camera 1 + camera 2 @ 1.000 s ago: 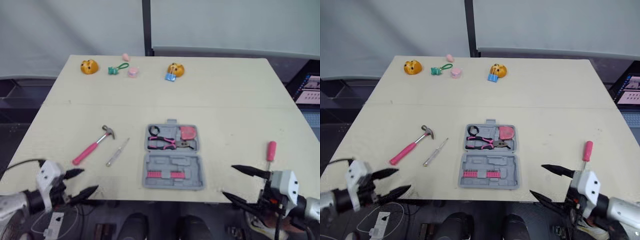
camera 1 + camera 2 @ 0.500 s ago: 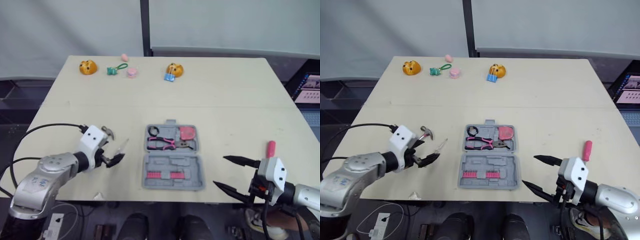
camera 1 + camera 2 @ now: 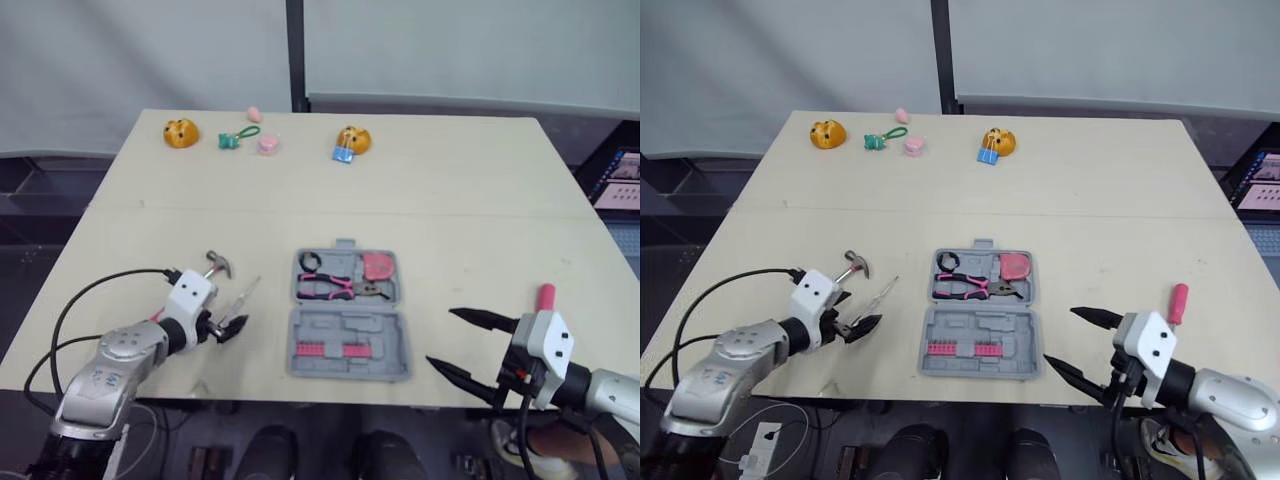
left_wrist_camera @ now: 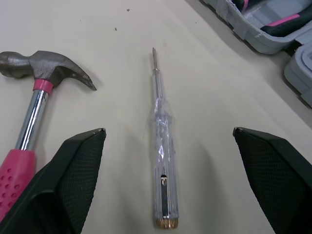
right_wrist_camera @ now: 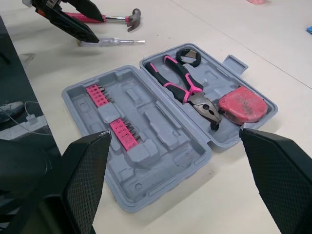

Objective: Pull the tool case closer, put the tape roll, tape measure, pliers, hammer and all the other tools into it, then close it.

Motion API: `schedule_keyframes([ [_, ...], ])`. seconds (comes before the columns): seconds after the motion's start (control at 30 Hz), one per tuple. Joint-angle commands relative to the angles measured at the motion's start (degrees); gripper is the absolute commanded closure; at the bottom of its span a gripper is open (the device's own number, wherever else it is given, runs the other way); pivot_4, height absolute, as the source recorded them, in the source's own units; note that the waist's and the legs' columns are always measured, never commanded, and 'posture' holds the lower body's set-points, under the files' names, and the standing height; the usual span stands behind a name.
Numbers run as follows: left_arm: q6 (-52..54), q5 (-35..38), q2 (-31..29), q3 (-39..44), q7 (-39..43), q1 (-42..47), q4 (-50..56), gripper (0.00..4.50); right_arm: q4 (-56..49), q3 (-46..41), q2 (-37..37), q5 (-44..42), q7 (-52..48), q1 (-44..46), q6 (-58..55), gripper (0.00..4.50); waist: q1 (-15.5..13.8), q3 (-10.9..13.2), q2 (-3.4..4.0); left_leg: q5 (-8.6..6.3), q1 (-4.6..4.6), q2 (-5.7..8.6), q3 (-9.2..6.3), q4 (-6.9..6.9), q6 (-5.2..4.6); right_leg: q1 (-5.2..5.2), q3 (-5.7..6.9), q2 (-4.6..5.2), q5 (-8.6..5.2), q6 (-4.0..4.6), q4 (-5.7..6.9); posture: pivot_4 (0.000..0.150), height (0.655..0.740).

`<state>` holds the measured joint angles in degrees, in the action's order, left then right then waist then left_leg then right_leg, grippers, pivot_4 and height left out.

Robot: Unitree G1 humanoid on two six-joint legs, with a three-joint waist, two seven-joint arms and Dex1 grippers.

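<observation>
Left tool [image 3: 232,328] has shifted, spread apart, the screwdriver [image 4: 162,146] lying between its tips beside the hammer [image 4: 46,66].

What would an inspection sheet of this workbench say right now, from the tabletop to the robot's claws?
Surface: beige table, flat.
Job's things: tool case open, holding pliers, tape measure, tape roll, pink bits; hammer and clear screwdriver lie left of it, pink-handled screwdriver right.
Clutter: two orange toys, green keyring, blue clip, pink pieces along the far edge.
Grippers: left gripper open, fingers either side of the clear screwdriver; right gripper open, right of the case near the front edge.
Cables: black cable loops from the left arm.
Surroundings: grey panels behind; monitor at far right.
</observation>
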<state>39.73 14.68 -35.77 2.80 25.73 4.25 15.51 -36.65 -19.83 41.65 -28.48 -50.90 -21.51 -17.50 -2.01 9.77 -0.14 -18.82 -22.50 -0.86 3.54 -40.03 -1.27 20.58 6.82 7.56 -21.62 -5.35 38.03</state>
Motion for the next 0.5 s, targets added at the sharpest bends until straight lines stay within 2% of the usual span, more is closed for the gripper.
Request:
schedule_keyframes([
  [0.03, -1.7, -0.9, 0.9, -0.5, 0.3, 1.1, -0.9, 0.00, -2.5, -2.1, 0.4, -1.0, 0.8, 0.0, -0.2, 0.05, 0.0, 0.0, 0.00, 0.00, 0.00, 0.00, 0.00, 0.00, 0.00, 0.00, 0.00, 0.00, 0.00, 0.00, 0.00, 0.150, 0.6677],
  [0.5, -1.5, -4.0, 4.9, -4.4, -0.3, 4.2, -6.6, 0.00, -3.2, -3.3, 0.6, -0.9, 1.2, -0.3, -1.4, 0.05, 0.2, 0.0, -0.01, 0.00, 0.00, 0.00, 0.01, 0.00, 0.00, 0.01, 0.02, -0.01, 0.00, -0.01, 0.02, 0.150, 0.6677],
])
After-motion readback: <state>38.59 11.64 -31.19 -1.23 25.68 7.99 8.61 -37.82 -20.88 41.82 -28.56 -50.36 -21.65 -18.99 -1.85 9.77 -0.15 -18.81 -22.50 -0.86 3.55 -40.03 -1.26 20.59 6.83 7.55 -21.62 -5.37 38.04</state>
